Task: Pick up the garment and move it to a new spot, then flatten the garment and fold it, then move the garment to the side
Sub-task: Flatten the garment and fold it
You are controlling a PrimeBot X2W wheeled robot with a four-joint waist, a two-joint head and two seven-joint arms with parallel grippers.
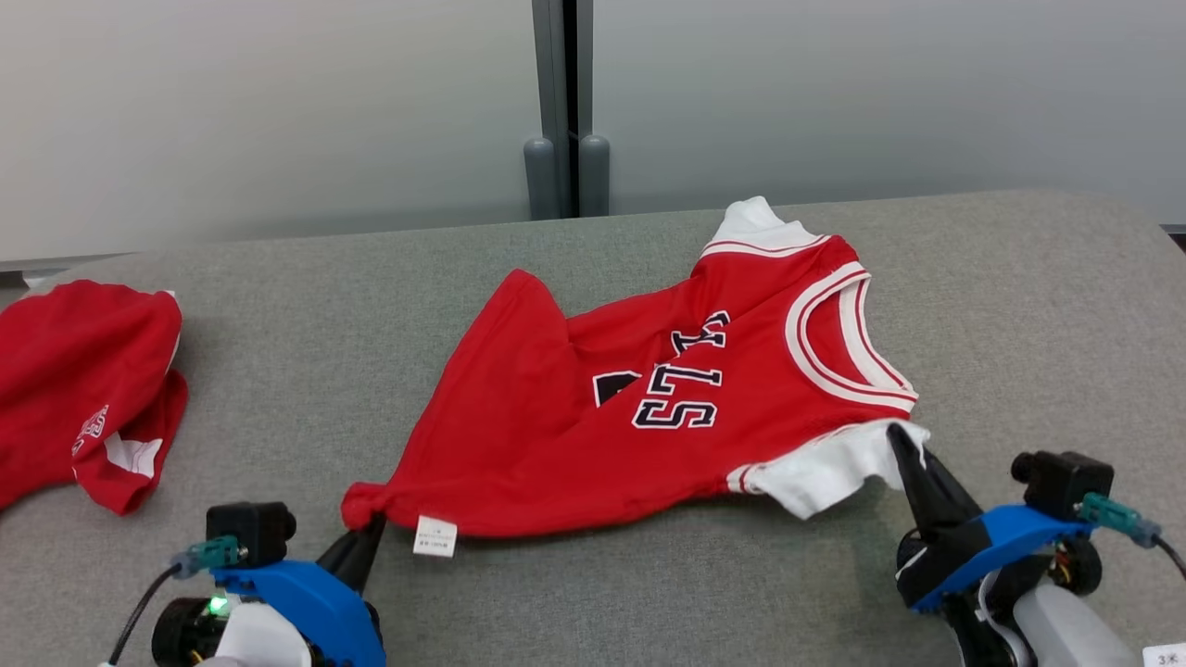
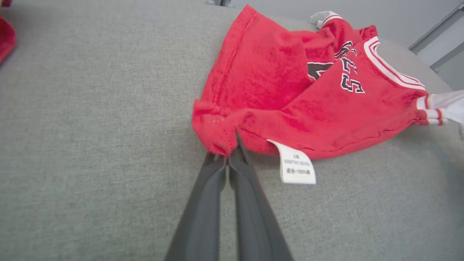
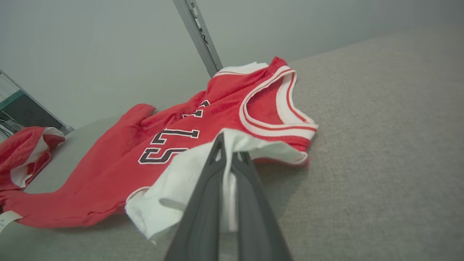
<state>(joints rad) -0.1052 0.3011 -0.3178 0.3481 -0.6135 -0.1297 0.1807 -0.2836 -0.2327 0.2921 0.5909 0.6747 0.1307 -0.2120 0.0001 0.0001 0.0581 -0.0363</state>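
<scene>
Tension first: your left gripper [image 1: 369,530] clamps the hem [image 1: 363,508] of the garment [image 1: 574,417], right gripper [image 1: 897,437] pinches its white sleeve [image 1: 825,472], so spread evenly

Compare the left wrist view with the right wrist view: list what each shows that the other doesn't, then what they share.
Left wrist view: the left gripper shut on the red hem corner of the jersey, and the print on the label.
Right wrist view: the right gripper shut on the white sleeve, and the inside of the neck opening.
Both: the jersey, its lettering and the grey surface.
</scene>
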